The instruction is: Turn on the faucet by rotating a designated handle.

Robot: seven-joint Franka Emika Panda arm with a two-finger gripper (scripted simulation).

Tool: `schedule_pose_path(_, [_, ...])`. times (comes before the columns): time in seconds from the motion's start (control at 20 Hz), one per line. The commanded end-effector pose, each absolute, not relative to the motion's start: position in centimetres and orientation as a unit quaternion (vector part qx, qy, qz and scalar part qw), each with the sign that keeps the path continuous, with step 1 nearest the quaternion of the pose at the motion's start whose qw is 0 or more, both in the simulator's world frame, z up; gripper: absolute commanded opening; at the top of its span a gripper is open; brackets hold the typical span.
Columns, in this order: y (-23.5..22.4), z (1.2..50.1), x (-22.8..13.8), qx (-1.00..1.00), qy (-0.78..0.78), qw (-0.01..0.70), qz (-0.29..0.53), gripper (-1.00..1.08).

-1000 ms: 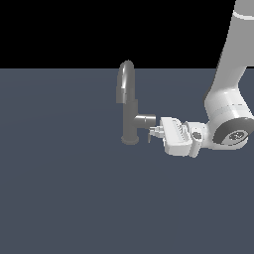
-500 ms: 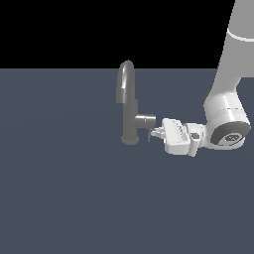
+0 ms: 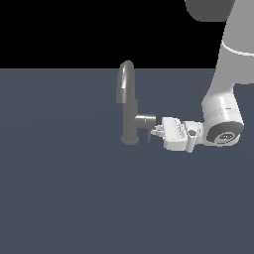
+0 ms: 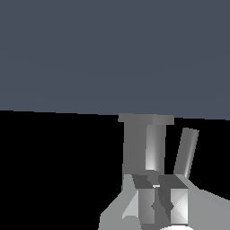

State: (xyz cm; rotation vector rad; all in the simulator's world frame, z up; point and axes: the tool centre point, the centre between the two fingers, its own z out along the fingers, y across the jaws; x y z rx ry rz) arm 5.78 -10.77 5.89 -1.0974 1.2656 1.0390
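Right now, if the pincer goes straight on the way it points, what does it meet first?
Most likely the faucet: the pincer points toward the exterior view's left, at the side stub and the thin handle just ahead. Its tips already look at or very near the handle; exact depth is unclear.

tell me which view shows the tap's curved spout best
The exterior view: the whole arched spout shows above the column. The wrist view shows only the tap's base and column past the claw, with no clear view of the arch.

Flat slate-blue floor (uniform, unmarked), plain black backdrop above, even light
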Motion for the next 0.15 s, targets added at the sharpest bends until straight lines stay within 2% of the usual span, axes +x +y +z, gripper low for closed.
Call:
schedule_pose_path(0.0, [-9.20, 3.71, 5.66, -0.457, 0.539, 0.543, 0.453, -1.00])
schedule_pose_path(0.1, [-9.21, 3.51, 5.84, -0.456, 0.540, 0.543, 0.453, -1.00])
